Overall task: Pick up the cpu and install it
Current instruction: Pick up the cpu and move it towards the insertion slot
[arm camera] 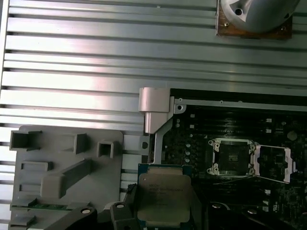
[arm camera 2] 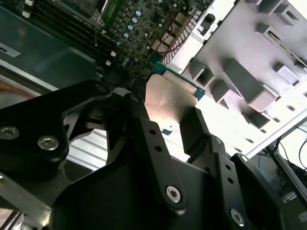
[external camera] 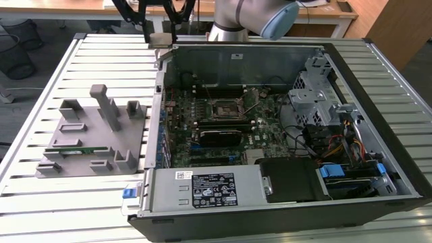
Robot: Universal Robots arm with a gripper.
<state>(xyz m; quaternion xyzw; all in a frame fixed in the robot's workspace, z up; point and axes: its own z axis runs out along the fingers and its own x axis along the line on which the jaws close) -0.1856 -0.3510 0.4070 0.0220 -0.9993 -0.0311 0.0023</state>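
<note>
The cpu [external camera: 161, 41] is a small flat square chip with a silvery top, and my gripper [external camera: 160, 36] is shut on it. It hangs in the air above the slatted table, just outside the far corner of the computer case on the exterior view's left. In the second wrist view, black fingers [arm camera 2: 193, 128] clamp opposite edges of the cpu [arm camera 2: 169, 98]. The first wrist view has the cpu [arm camera: 165, 190] face up with its green rim showing. The motherboard socket [external camera: 226, 109] lies inside the case with its metal lid [arm camera: 273, 163] swung open beside the socket [arm camera: 232, 155].
The open black computer case [external camera: 378, 202] takes up the middle and the exterior view's right of the slatted metal table [external camera: 108, 55]. A grey moulded fixture [external camera: 88, 136] on the left holds a green memory stick [external camera: 78, 150]. The arm's base [external camera: 229, 28] stands behind the case.
</note>
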